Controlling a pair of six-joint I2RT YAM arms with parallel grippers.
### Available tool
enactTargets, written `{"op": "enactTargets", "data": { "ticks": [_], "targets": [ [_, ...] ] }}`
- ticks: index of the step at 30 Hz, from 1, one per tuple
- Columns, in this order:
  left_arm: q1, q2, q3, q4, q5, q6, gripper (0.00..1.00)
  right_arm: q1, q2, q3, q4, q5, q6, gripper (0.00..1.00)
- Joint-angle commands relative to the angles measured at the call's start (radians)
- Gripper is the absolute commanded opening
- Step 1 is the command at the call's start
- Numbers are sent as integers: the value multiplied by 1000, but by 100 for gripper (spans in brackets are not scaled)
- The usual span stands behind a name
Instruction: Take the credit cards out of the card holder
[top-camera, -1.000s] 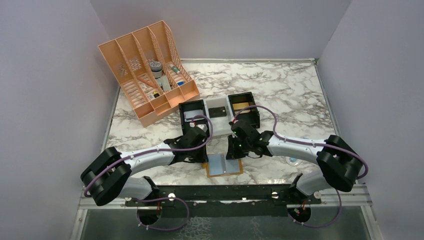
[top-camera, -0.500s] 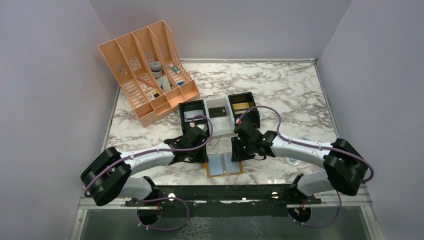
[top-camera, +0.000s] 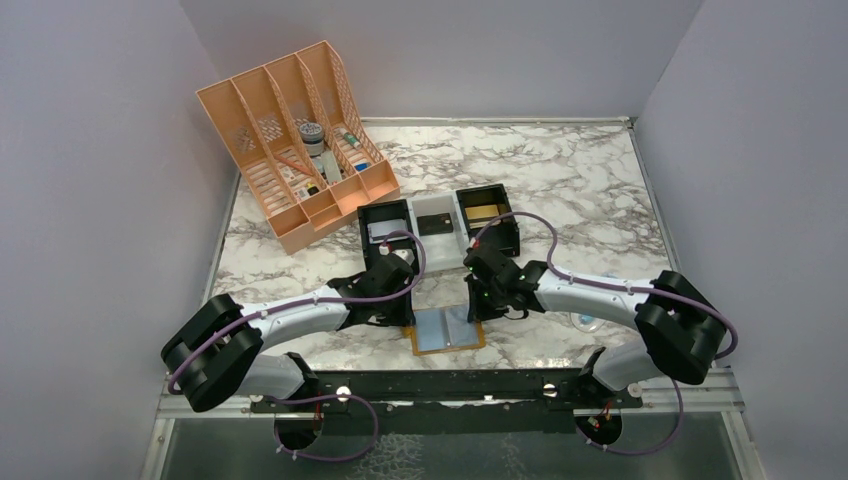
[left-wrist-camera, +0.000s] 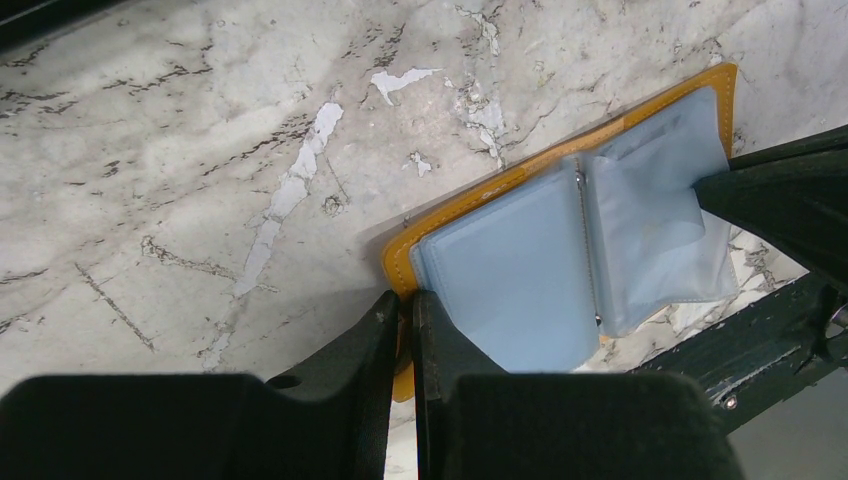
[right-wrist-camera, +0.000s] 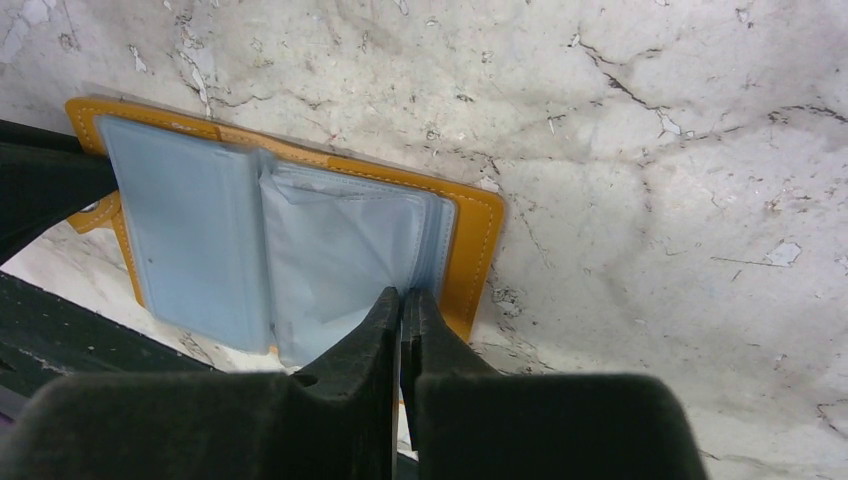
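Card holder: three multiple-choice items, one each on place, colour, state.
1. Where does the card holder lie? A far left corner. B near table edge, between both grippers. C far right corner.
2. Outer cover colour? A mustard-tan. B red. C black.
3. Its state? A folded shut. B standing on edge. C open, panels up.
B: top view shows it between the left gripper and right gripper. A: tan rim shows in both wrist views. C: pale blue-grey panels face up.
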Motion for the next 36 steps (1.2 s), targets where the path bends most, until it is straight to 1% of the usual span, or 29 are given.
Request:
{"op": "enactTargets", "data": {
  "ticks": [1,9,15,18,21,24,27,36],
  "targets": [
    [-5,-4,-2,30,18,-5,13,13,-19,29,13,15,-23,2],
    [-5,12,11,37,8,-11,13,17,-63,107,-71,53,-61,3],
    [-5,21,25,48,1,-17,12,17,-61,137,-59,-34,-103,4],
    [-4,26,33,49,-2,-17,12,17,-60,133,-40,-50,-102,6],
    [-4,28,38,49,-2,-16,11,17,-52,134,-58,-4,-96,8],
    [-5,29,38,49,-4,-17,11,16,-29,146,-114,64,-104,7],
    [-5,30,38,53,-4,-17,11,17,-18,153,-144,86,-127,6],
    [-4,47,47,57,-2,-12,11,17,8,188,-164,2,-194,8]
  ]
}}
